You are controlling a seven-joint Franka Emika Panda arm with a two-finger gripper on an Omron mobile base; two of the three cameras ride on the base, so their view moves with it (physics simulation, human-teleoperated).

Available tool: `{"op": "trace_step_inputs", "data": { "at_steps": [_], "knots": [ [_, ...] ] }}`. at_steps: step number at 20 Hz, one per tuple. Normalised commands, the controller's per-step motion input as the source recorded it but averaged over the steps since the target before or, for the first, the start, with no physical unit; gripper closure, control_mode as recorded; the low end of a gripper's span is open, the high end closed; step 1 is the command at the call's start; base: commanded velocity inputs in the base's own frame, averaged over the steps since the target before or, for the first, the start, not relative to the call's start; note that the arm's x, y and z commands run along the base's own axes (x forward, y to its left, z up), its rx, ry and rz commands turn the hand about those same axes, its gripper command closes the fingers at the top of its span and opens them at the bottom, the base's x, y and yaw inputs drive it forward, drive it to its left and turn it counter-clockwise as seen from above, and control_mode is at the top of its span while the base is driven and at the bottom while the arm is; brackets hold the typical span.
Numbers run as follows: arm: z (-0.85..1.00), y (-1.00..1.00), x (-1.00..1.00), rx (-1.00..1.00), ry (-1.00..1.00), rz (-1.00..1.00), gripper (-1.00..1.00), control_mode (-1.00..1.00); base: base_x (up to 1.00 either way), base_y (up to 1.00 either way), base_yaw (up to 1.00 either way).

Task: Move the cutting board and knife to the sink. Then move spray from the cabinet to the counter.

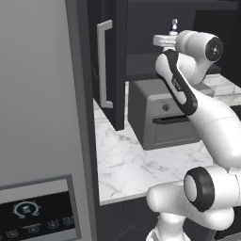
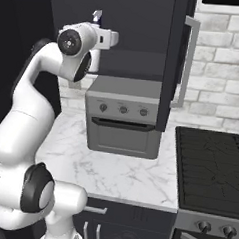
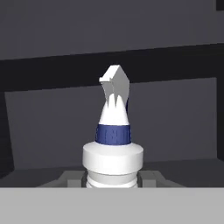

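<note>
One slim white spray bottle with a blue collar (image 3: 113, 131) stands upright in the dark charcoal wall cabinet (image 1: 115, 61); the fingers (image 3: 113, 183) pinch its body below the collar.

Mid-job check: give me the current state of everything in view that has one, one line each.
spray: upright, inside the cabinet, right at the gripper.
gripper: reached into the cabinet; whether the grip is closed is unclear.
cabinet: door open.
toaster oven: door shut, on the counter.
stove: no pots on it.
</note>
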Motion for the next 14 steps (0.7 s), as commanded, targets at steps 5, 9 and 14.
{"op": "trace_step_inputs", "data": {
  "at_steps": [5, 9, 14],
  "knots": [
    [0.60, -0.01, -0.99, 0.01, 0.01, -0.06, 1.00, -1.00, 0.00, 0.00, 0.00],
    [0.52, 0.00, -0.96, 0.00, 0.13, -0.04, 1.00, -1.00, 0.00, 0.00, 0.00],
    [0.06, 0.00, -1.00, 0.00, 0.07, -0.04, 1.00, -1.00, 0.00, 0.00, 0.00]
  ]
}}
